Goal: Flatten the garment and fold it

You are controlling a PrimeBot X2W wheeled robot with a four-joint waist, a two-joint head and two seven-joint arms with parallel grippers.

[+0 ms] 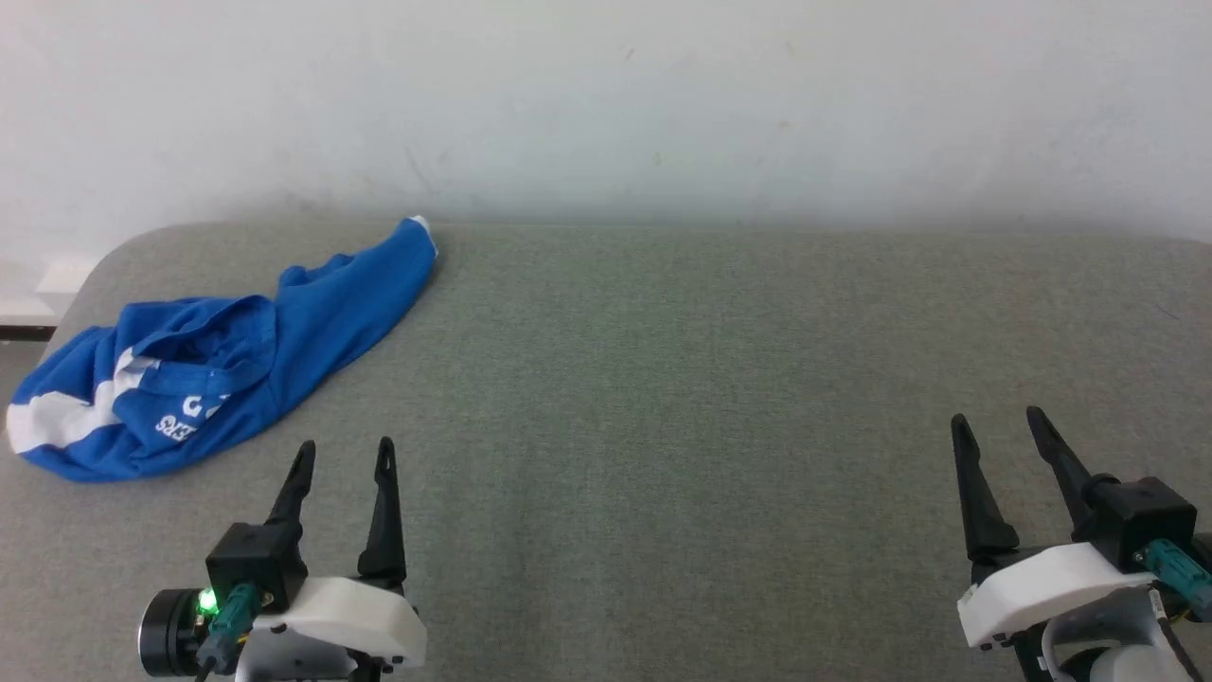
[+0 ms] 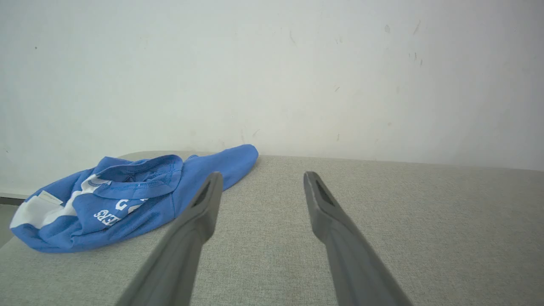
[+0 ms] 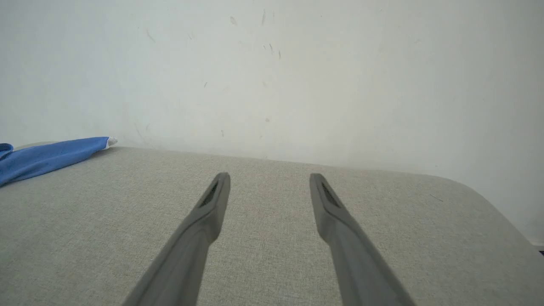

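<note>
Grey-green fabric-covered surface [image 1: 663, 379], rounded corners, far edge against a scuffed white wall [image 1: 606, 95].

Garment [image 1: 237, 360]: bright blue soft shirt with a white stripe and white printed lettering, in a crumpled heap at the far left corner of the surface. Not flattened, not folded. The bulk sits toward the left edge. One sleeve runs out along a diagonal toward the far edge and ends in a white hem tip. In the left wrist view the garment [image 2: 127, 199] shows an open, stitched band folded over the top of the heap, with the lettering upside down below it. Mostly the stretched sleeve [image 3: 46, 157] enters the right wrist view, at its left border.

Left jaws: by the near edge, left part of the surface. The two long dark fingers [image 1: 383, 511] are parted, with bare surface between them and nothing held. The tips stop short of the garment's near side, close to it but not touching.

Right jaws: by the near right corner. The fingers [image 1: 975, 502] are parted about as wide, also empty, well apart from the garment.
</note>
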